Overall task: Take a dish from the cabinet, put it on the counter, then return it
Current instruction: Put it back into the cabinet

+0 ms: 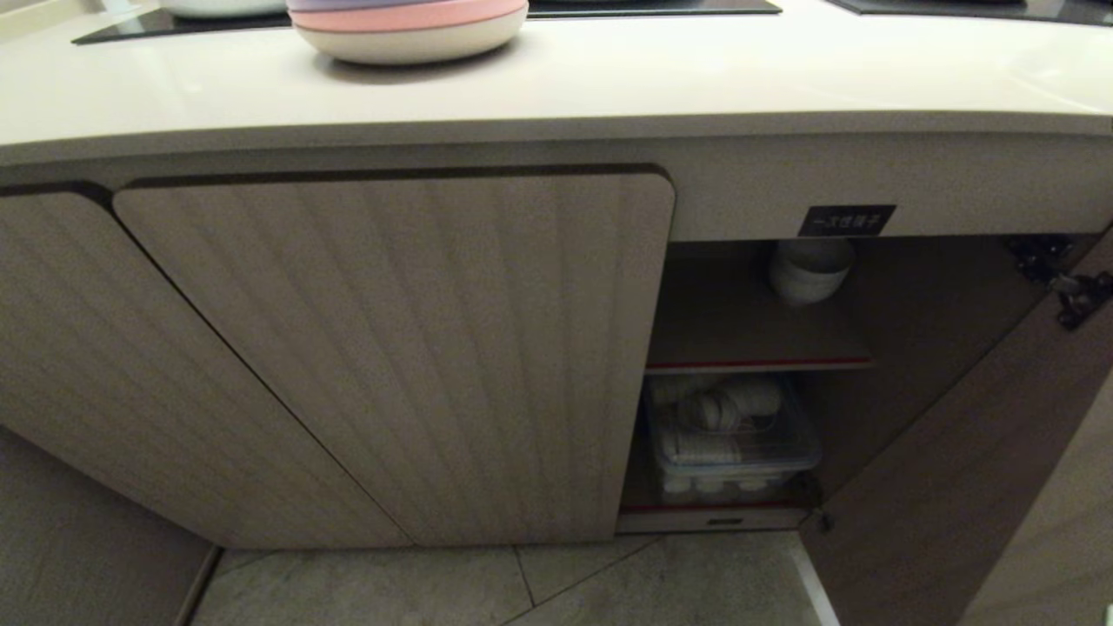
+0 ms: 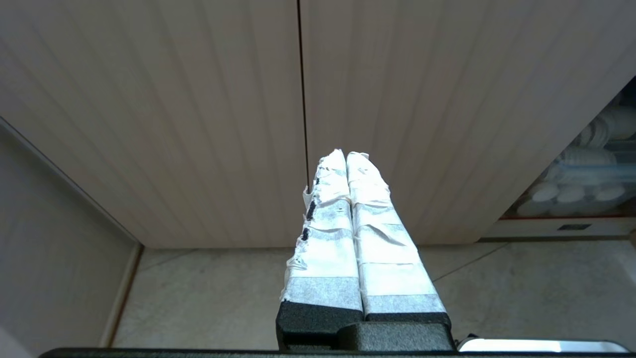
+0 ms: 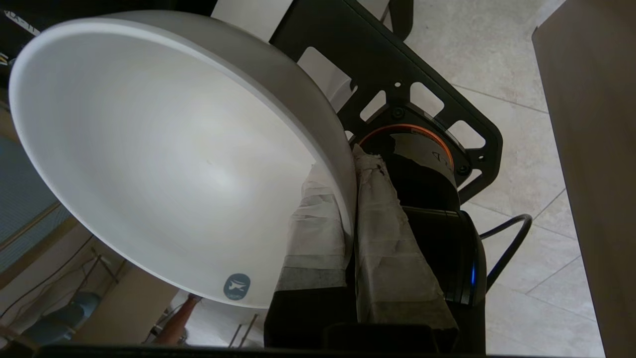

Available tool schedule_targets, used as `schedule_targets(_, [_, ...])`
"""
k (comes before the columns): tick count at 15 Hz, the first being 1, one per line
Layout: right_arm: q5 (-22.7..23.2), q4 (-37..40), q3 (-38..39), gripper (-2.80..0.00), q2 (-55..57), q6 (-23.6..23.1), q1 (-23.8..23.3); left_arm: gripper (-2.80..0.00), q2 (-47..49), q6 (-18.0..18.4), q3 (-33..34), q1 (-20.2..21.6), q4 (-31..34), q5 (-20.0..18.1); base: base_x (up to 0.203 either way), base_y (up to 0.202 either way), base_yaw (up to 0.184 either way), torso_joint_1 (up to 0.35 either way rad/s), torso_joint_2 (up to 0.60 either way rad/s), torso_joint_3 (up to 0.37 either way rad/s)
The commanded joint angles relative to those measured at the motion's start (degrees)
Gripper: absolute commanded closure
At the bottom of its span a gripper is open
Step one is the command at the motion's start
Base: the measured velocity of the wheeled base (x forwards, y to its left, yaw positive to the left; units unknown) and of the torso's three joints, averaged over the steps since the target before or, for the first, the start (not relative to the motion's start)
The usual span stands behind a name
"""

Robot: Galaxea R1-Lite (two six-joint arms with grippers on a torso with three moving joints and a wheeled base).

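The left gripper (image 2: 346, 159) hangs idle before the closed ribbed doors, its taped fingers pressed together on nothing. Neither arm shows in the head view. There, reading left to right, a stack of pastel plates (image 1: 409, 26) sits at about 11 o'clock on the counter (image 1: 609, 78); two shut doors fill the left and centre. At about 3 o'clock the cabinet (image 1: 748, 348) stands open under its small black label (image 1: 846, 220), with a pale bowl (image 1: 810, 268) on the red-edged shelf (image 1: 756, 361) and a clear bin of crockery (image 1: 730, 435) beneath it, and the open door (image 1: 956, 487) swings out at 4 o'clock.

The right gripper (image 3: 350, 169) pinches the rim of the dish (image 3: 164, 159), one finger inside the rim and one outside, over the tiled floor (image 3: 507, 149) beside the robot's own base. The dish is neither on the counter nor in the cabinet. With the camera facing the open compartment, the return appears to be the step in hand; placing the dish on the shelf and letting go remain.
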Motion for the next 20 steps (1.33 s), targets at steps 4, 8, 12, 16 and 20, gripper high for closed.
schedule_targets(4, [0.1, 0.9, 0.0, 0.0, -0.7, 0.0, 0.1, 0.0, 0.0, 0.0, 0.0, 0.0, 0.0, 0.0, 0.0, 0.0, 0.0, -0.163, 0.45, 0.303])
schedule_targets(8, [0.1, 0.9, -0.1, 0.0, -0.8, 0.0, 0.1, 0.0, 0.0, 0.0, 0.0, 0.0, 0.0, -0.1, 0.0, 0.0, 0.0, -0.11, 0.4, 0.278])
schedule_targets(12, [0.1, 1.0, 0.1, 0.0, -1.0, -0.1, 0.1, 0.0, 0.0, 0.0, 0.0, 0.0, 0.0, -0.1, 0.0, 0.0, 0.0, -0.014, 0.07, 0.057])
schedule_targets(16, [0.1, 1.1, 0.2, 0.0, -1.0, -0.1, 0.1, 0.0, 0.0, 0.0, 0.0, 0.0, 0.0, 0.0, 0.0, 0.0, 0.0, 0.0, 0.0, 0.0])
schedule_targets(20, [0.1, 1.0, 0.5, 0.0, -1.1, -0.1, 0.1, 0.0, 0.0, 0.0, 0.0, 0.0, 0.0, 0.0, 0.0, 0.0, 0.0, 0.0, 0.0, 0.0])
